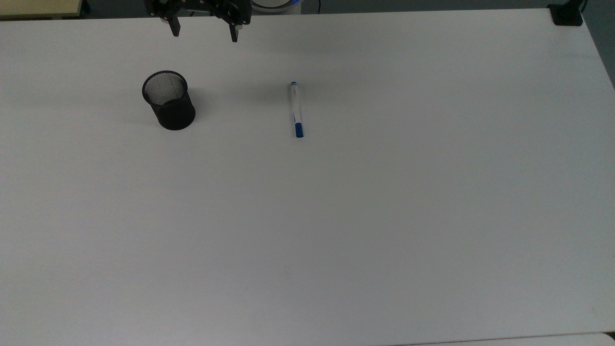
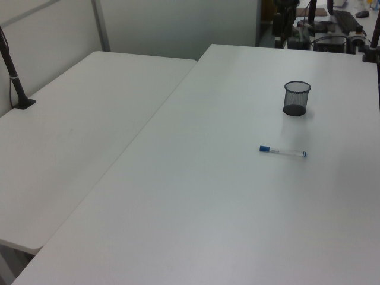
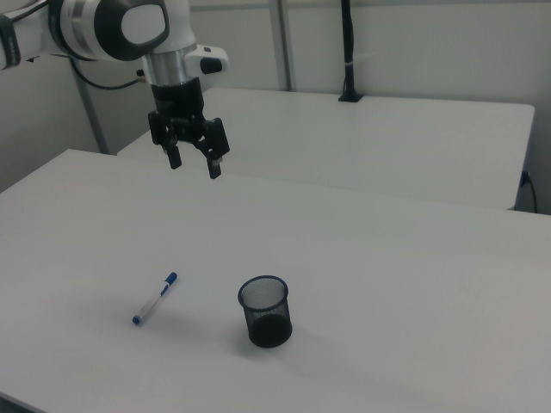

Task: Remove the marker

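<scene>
My gripper (image 1: 202,30) empty, fingers apart, high above tabletop's far edge. Marker (image 1: 296,110) flat mid-tabletop, beside cup (image 1: 168,100), not in it; long axis toward far edge, top view's right of gripper.

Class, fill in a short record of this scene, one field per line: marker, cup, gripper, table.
marker: lying flat on the table, apart from the cup, nothing holding it
cup: black mesh, upright, no marker in it
gripper: open, raised above the table, holding nothing
table: white, carrying the marker and cup
</scene>
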